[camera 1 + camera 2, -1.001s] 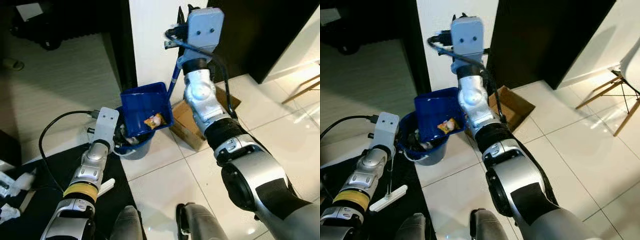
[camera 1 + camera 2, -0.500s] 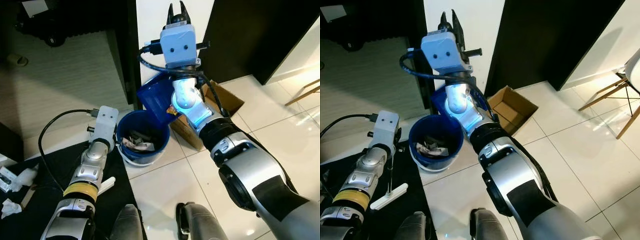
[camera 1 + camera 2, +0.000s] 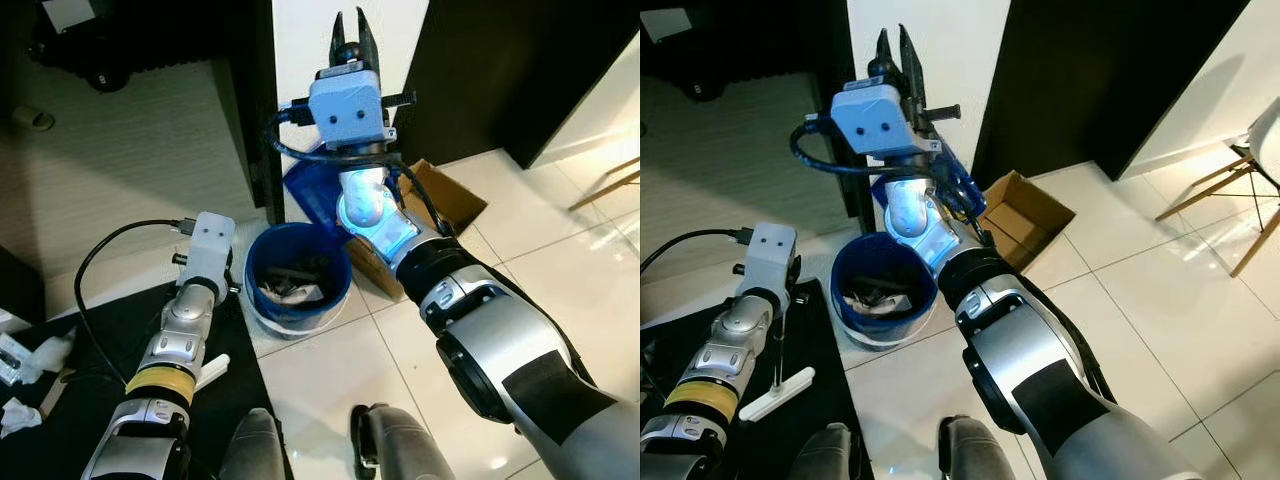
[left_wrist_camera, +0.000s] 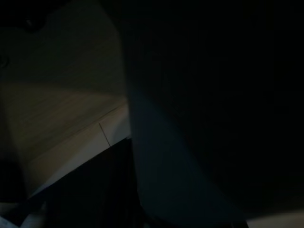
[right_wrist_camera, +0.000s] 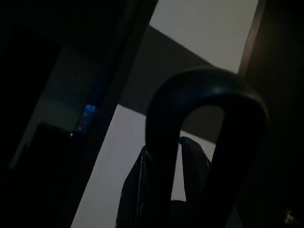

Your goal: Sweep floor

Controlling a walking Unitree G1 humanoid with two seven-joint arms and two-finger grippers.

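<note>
Dustpan of glossy blue plastic hangs tipped on edge just above the far rim of the bucket, against the white wall, behind the right arm. Starting at the left, crumpled white paper scraps lie on a black mat, and the left arm reaches forward over that mat, its grey wrist box level with the bucket's far side; a thin white brush hangs slanted over the mat beneath it, and I cannot tell whether the left gripper is open or closed. Next comes the bucket, round, dark blue with a pale rim, holding crumpled paper and wrappers. The right arm rises steeply over it, and the right gripper points up the wall, its two black fingers clamped on the dustpan's handle. A brown cardboard box sits open on glossy white tiles at the right.
</note>
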